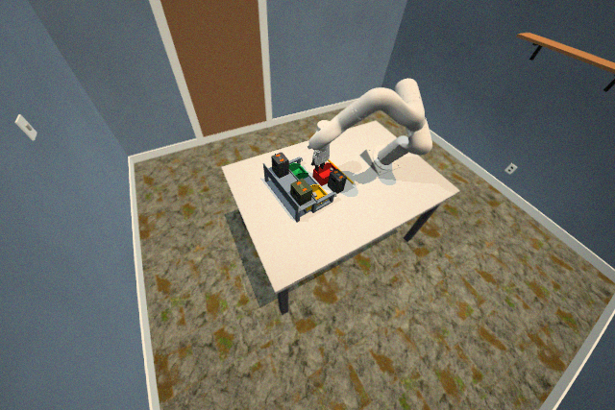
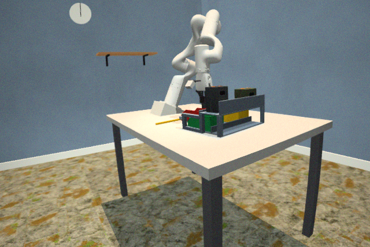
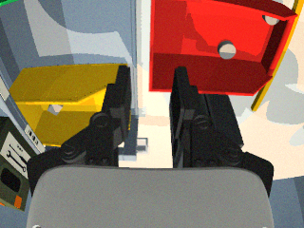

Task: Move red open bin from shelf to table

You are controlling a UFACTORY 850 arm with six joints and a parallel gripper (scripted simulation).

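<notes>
The red open bin [image 1: 324, 175] [image 2: 191, 111] [image 3: 190, 71] is off its shelf place, beside the shelf's front. It looks tilted in the exterior view; its base is hidden, so I cannot tell what it rests on. Round grey parts [image 3: 227, 49] lie in it. My gripper [image 1: 320, 167] [image 2: 201, 100] [image 3: 151, 81] points down, partly open and empty, at the bin's shelf-side edge. The grey-blue shelf [image 1: 281, 195] [image 2: 241, 103] holds a green bin [image 1: 299, 170] [image 2: 195, 122] and a yellow bin [image 1: 317, 192] [image 2: 236, 116] [image 3: 62, 87]; the yellow one has a part in it.
A dark case [image 1: 336, 180] [image 3: 220, 119] stands close beside the red bin. A yellow strip [image 1: 350, 179] [image 2: 167, 122] [image 3: 259, 102] lies along the bin's outer side. A dark case [image 1: 280, 165] [image 2: 215, 99] and an olive case [image 1: 301, 192] [image 2: 244, 92] stand on the shelf.
</notes>
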